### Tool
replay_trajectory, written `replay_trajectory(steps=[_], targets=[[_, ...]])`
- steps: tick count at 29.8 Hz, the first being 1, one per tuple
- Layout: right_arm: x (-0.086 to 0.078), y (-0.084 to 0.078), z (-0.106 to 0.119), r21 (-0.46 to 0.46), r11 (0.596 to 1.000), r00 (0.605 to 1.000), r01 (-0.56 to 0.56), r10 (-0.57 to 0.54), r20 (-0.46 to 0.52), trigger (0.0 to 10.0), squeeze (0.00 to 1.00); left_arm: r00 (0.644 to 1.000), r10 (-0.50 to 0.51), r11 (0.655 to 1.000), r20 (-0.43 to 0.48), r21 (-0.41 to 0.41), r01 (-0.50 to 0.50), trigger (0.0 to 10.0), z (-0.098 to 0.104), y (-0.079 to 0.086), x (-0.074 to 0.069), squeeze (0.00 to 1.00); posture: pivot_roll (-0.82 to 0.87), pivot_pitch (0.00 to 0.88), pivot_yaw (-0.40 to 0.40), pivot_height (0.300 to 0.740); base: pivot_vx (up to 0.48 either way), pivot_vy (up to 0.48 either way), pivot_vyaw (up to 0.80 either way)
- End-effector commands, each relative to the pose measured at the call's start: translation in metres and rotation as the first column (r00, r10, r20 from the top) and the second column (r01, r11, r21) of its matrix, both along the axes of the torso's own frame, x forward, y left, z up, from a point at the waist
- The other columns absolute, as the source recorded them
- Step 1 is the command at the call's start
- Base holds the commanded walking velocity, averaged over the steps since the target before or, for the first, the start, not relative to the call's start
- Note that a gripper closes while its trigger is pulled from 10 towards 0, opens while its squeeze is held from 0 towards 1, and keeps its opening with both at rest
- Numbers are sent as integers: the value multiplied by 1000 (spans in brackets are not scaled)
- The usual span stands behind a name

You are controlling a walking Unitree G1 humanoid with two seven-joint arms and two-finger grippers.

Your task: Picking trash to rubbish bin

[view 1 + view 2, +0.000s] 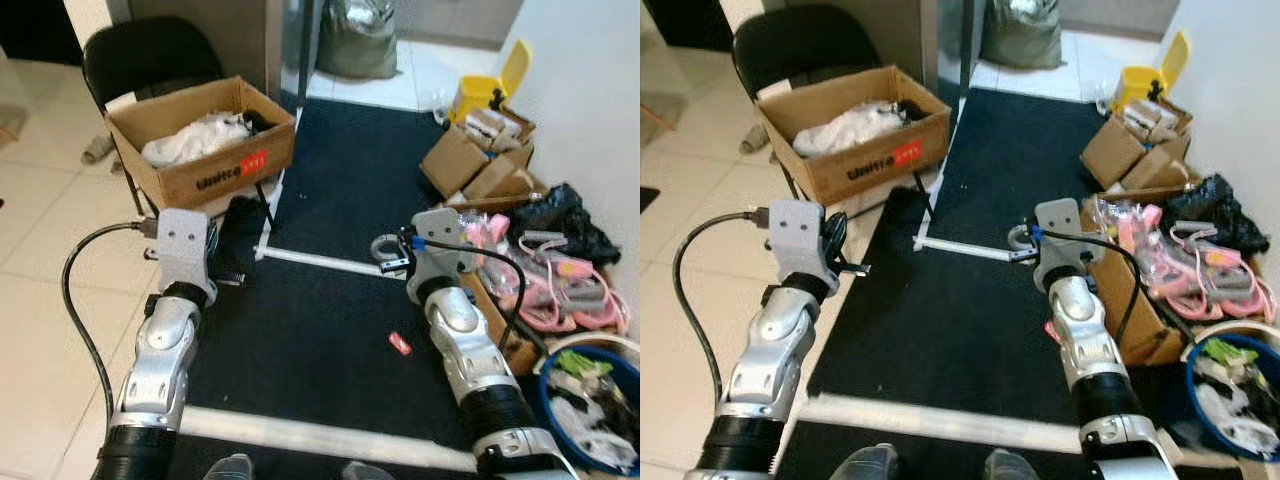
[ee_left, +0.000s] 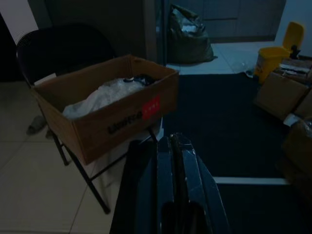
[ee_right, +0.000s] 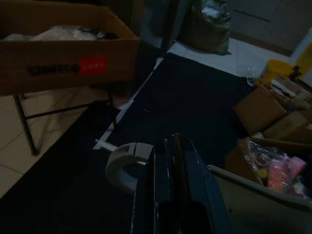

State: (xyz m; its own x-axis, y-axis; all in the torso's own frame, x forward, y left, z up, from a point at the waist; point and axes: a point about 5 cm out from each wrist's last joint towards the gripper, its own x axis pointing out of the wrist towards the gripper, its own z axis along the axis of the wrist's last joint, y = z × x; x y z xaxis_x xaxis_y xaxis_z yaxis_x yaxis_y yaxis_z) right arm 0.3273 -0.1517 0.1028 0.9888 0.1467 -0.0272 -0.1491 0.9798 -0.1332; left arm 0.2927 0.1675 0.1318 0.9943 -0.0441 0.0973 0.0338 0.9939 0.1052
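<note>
A small red piece of trash (image 1: 399, 343) lies on the black mat (image 1: 330, 330), just left of my right forearm. A blue rubbish bin (image 1: 548, 395) holding white and green rubbish stands at the lower right. My left gripper (image 2: 175, 144) is shut on nothing and points toward the chair with the cardboard box. My right gripper (image 3: 170, 144) holds a grey ring above the mat.
An open cardboard box (image 1: 200, 140) of white plastic rests on a black folding chair (image 1: 150, 55). Cardboard boxes (image 1: 475, 160), a black bag (image 1: 560, 212), a box of pink items (image 1: 560, 285) and a yellow bin (image 1: 485, 92) line the right wall. A grey sack (image 1: 357, 40) stands at the back.
</note>
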Motion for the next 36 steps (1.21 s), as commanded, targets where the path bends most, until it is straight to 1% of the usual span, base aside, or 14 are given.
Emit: replay_trajectory(steps=[1,36], targets=[[-1,0,-3,-5,1000,1000,-4,4,-17,10000,0,1000,2,1000,-18,3,-2,10000,-3,1,-1,0,64,48,-66,740,307,0,0],[-1,-2,-4,-3,1000,1000,5,-5,-14,10000,0,1000,-7,1000,-27,4,7,10000,-5,-2,-2,0,66,42,-69,740,307,0,0]])
